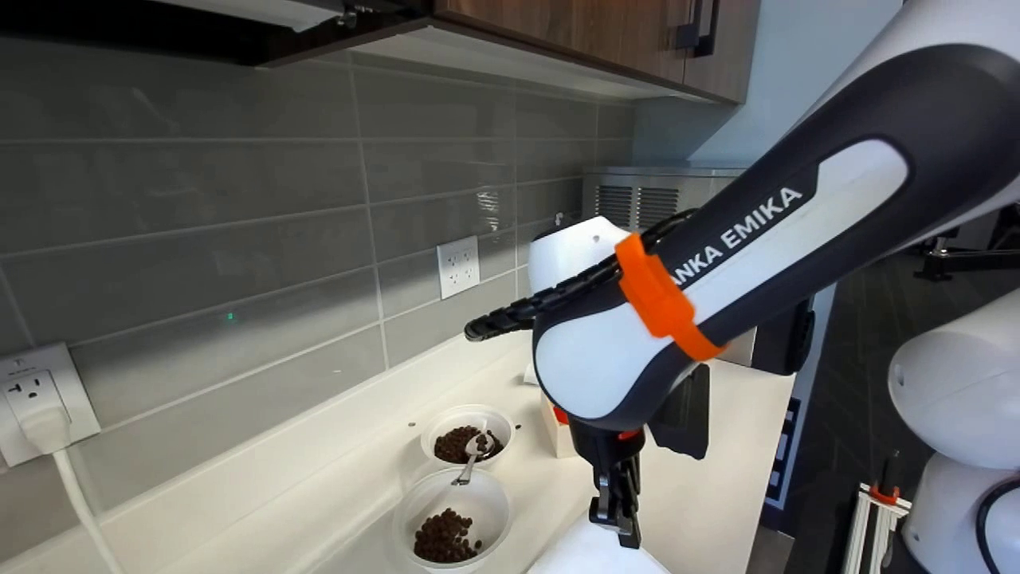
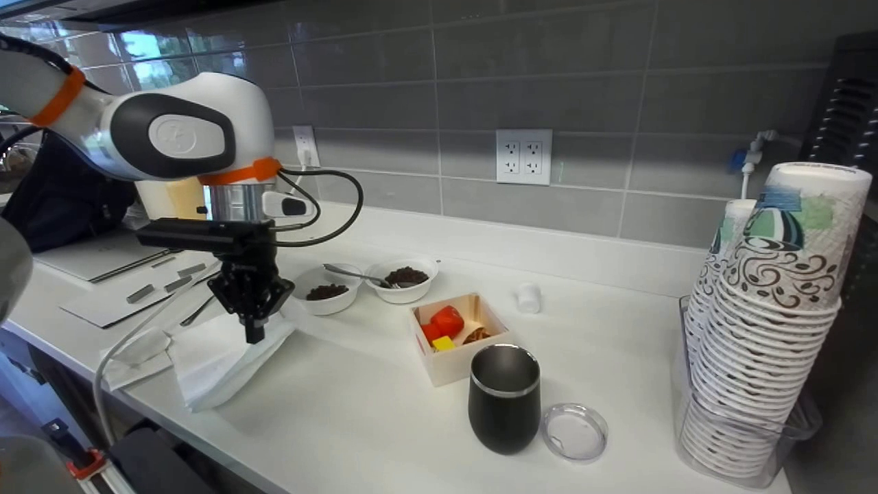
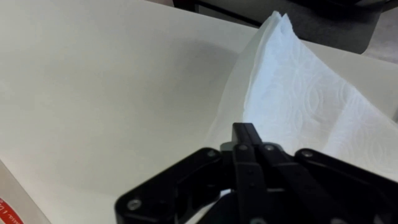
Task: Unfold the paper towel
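White towel (image 3: 301, 99) is spread mainly right of the gripper (image 3: 247, 132) in the wrist view, jaws together by its edge; whether paper is pinched cannot be told.

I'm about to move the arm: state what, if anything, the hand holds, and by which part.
It cannot be told: the hand is shut over an edge of the paper towel, but whether it pinches a layer is hidden.

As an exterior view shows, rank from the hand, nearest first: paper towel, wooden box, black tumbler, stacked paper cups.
1. Paper towel: right by the hand; contact unclear.
2. Wooden box: middle of the picture.
3. Black tumbler: right of centre, lower in the picture.
4. Stacked paper cups: picture's far right.
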{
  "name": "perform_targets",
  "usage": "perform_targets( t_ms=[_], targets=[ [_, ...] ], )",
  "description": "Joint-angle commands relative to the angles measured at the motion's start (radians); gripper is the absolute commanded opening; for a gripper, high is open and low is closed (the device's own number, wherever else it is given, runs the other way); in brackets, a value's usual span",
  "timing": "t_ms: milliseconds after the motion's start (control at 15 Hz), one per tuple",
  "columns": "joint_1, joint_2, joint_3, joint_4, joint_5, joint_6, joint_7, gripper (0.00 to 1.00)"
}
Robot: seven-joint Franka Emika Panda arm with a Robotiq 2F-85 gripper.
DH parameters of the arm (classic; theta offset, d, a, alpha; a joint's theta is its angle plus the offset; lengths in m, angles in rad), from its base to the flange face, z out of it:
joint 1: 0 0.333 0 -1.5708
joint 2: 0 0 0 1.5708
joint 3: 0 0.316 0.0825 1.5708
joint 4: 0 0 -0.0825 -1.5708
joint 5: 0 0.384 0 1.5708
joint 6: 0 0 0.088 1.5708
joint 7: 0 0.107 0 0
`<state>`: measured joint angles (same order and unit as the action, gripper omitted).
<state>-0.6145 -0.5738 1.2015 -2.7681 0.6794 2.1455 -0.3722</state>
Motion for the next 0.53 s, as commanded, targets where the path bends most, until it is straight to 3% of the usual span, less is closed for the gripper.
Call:
perform_targets(
  t_ms=[0, 200, 267, 333, 467],
  targets=[
    [-0.108, -0.015, 0.11, 0.0, 0.005, 0.064, 0.016, 0.0],
    [-0.183, -0.037, 0.178, 0.0, 0.023, 0.115, 0.02, 0.0],
    [-0.198, -0.04, 0.19, 0.0, 0.033, 0.128, 0.018, 0.26],
    [-0.21, -0.046, 0.2, 0.0, 0.043, 0.142, 0.018, 0.28],
    [-0.213, -0.053, 0.201, 0.001, 0.069, 0.16, 0.017, 0.42]
  ],
)
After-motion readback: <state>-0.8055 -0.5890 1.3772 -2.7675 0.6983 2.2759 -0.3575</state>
